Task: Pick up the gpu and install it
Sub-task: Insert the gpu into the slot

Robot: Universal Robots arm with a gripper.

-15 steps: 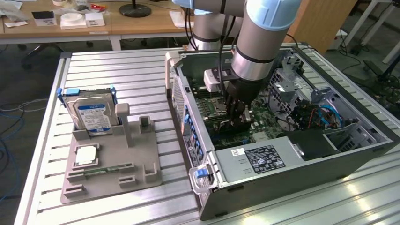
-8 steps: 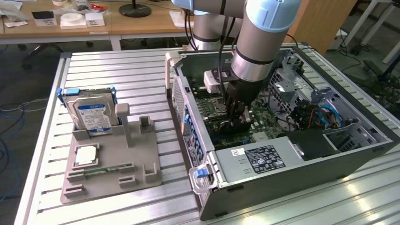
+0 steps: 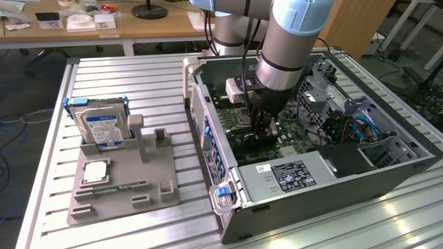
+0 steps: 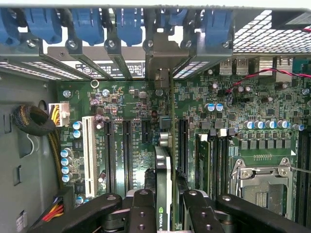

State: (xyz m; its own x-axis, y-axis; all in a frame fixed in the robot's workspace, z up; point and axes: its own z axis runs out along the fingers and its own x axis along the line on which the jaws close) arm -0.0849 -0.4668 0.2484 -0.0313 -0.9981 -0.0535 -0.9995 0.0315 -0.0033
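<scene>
My gripper (image 3: 266, 136) reaches down inside the open computer case (image 3: 207, 119), above the green motherboard (image 3: 239, 122). In the wrist view the gripper (image 4: 170, 200) is shut on the gpu (image 4: 164, 162), which I see edge-on, standing upright between the black fingers (image 4: 143, 209). The card runs from the fingers toward the case's rear wall. Its silver bracket (image 4: 158, 63) sits at a rear slot opening below the blue clips (image 4: 129, 22). The card's lower edge lies along a black expansion slot on the motherboard (image 4: 131, 97); I cannot tell how deep it sits.
Outside the case, a grey holder (image 3: 149, 179) carries the silver hard drive (image 3: 102, 126) in its blue frame, a square chip (image 3: 95, 171) and a green memory stick (image 3: 114, 188). Memory sticks (image 4: 204, 160), the processor socket (image 4: 262, 187) and a white slot (image 4: 89, 155) flank the card. The power supply (image 3: 291, 176) lies nearby.
</scene>
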